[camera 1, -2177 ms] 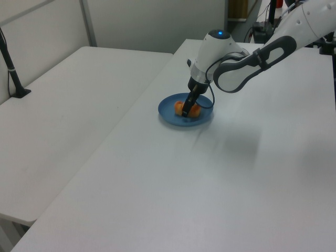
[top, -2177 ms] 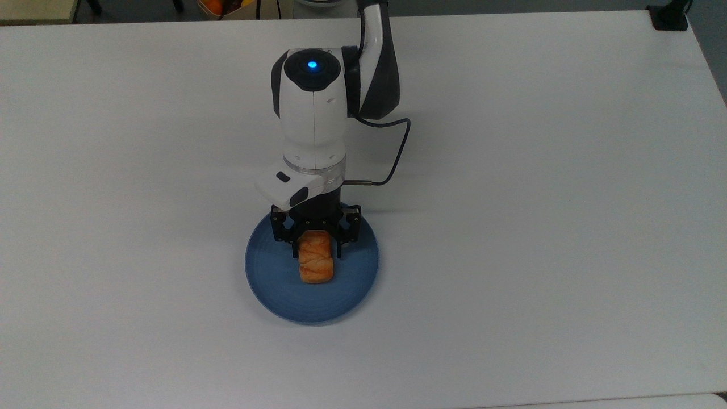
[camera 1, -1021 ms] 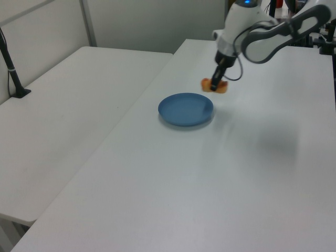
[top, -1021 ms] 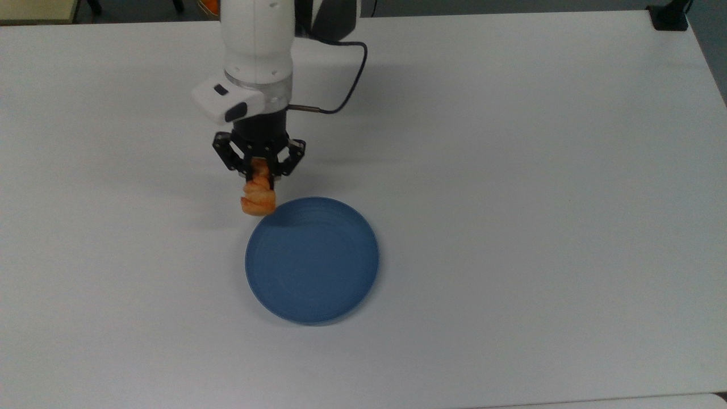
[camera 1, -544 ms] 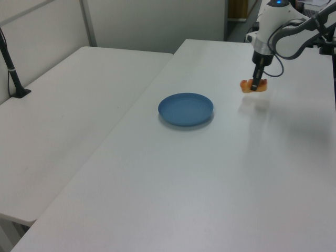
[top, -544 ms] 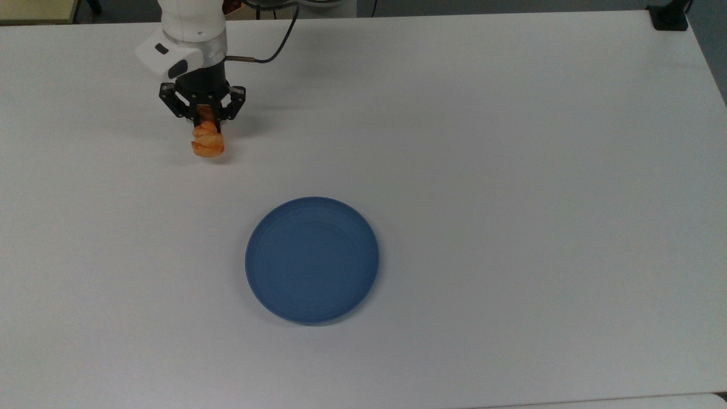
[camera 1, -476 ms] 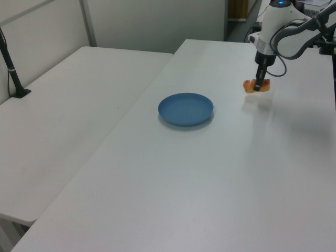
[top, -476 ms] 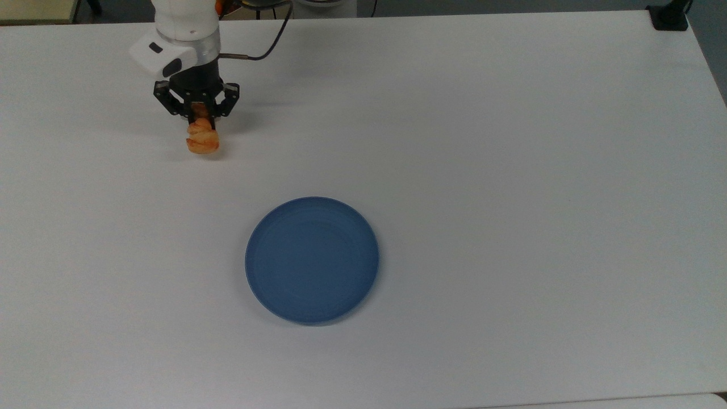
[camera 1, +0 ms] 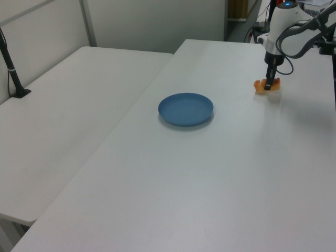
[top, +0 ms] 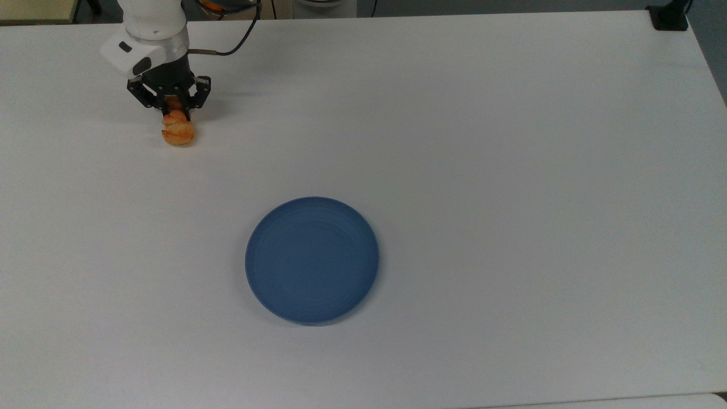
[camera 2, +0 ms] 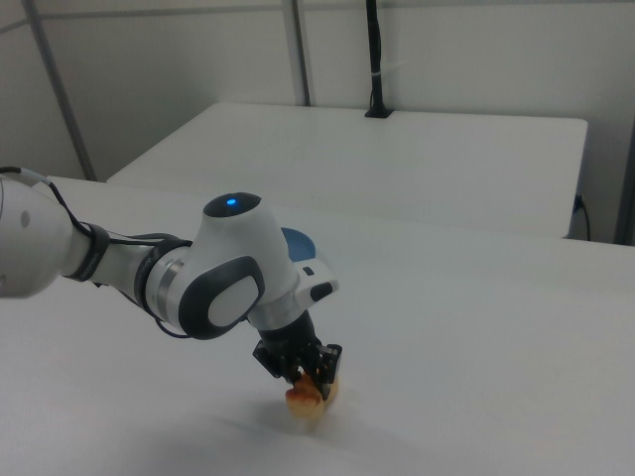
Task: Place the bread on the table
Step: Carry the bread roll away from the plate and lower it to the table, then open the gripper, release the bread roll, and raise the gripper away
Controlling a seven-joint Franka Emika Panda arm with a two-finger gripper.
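The bread, a small golden-orange roll, hangs in my gripper over the white table near the top view's upper left. My gripper is opening around the bread's upper end. In the left view the bread is at the far right, low over the table, under my gripper. The right view has the bread just above or touching the table below my gripper.
A round blue plate with nothing on it lies mid-table, well away from the bread; in the left view the blue plate is at centre. A second white table stands alongside. A black post is clamped there.
My gripper lifted the bread off the blue plate and carried it toward the top view's upper left. Over the last half second it moved further left and lower.
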